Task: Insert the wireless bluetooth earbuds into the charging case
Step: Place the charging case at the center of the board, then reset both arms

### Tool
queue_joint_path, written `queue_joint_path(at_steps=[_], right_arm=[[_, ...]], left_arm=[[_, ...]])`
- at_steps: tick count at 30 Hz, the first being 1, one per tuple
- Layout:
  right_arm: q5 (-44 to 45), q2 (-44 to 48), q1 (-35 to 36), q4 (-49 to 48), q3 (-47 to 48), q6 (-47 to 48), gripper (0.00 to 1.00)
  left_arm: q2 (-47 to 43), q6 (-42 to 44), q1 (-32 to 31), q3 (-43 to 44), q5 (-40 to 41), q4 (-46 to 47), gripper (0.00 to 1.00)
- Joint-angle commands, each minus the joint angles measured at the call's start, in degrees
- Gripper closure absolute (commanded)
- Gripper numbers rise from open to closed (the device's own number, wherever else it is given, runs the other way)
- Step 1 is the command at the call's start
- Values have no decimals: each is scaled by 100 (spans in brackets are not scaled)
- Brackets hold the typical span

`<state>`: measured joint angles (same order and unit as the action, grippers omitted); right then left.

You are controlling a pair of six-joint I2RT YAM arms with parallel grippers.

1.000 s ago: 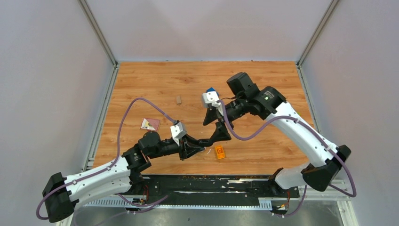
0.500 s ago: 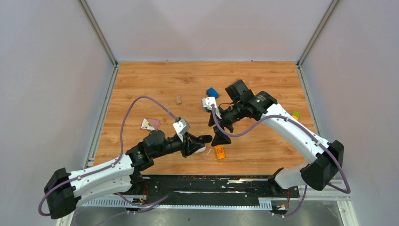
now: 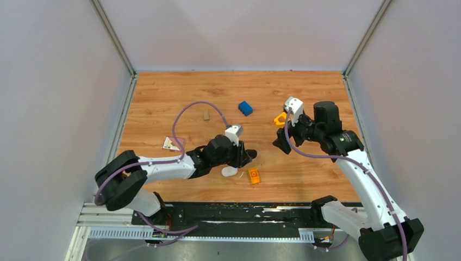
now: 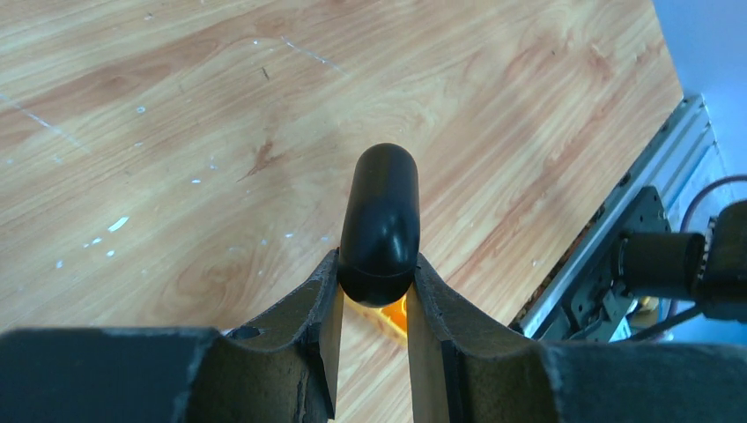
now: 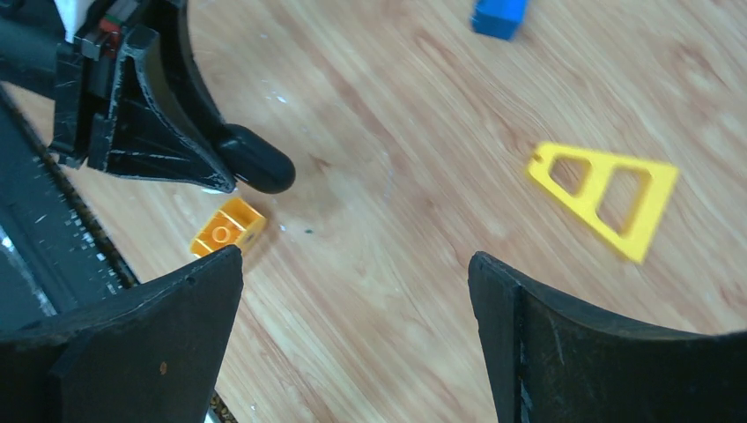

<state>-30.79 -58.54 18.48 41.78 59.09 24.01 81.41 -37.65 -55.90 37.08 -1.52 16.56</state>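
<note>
Clamping a black capsule [image 4: 380, 211], L gripper [image 4: 376, 275] sits near charging case [image 3: 229, 171]; R gripper [image 5: 354, 260] fingers wide apart.

Wooden table [image 3: 179, 92] carries a blue block [image 3: 245, 107] toward the far middle, with a yellow triangular frame [image 3: 280, 118] to its right, apart. An orange studded block [image 3: 253, 175] lies nearer the front, a black capsule [image 4: 379, 220] close by. A tan chip [image 3: 206, 115] and a printed card [image 3: 173, 143] lie left.

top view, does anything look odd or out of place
The left tool is shut on a black capsule, while the white oval case lies loose on the table beside that arm, near the orange block but apart from it. No earbuds show in any view.
</note>
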Motion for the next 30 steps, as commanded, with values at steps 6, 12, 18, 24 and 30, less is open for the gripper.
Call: queue_joint_path(at_steps=[6, 12, 18, 24, 30], right_arm=[[247, 508, -296, -598, -427, -556, 0], [529, 387, -314, -422, -296, -431, 1], [1065, 292, -360, 89, -130, -241, 1], [1260, 378, -458, 413, -34, -360, 1], [1534, 575, -564, 132, -120, -1055, 1]], left_arm=[[1292, -1041, 131, 1247, -109, -598, 80], [1469, -1016, 210, 1664, -69, -1305, 58], [1043, -744, 385, 1741, 524, -2865, 47], [74, 350, 484, 2036, 1257, -4308, 46], [-1416, 1780, 498, 2216, 2636, -5181, 39]])
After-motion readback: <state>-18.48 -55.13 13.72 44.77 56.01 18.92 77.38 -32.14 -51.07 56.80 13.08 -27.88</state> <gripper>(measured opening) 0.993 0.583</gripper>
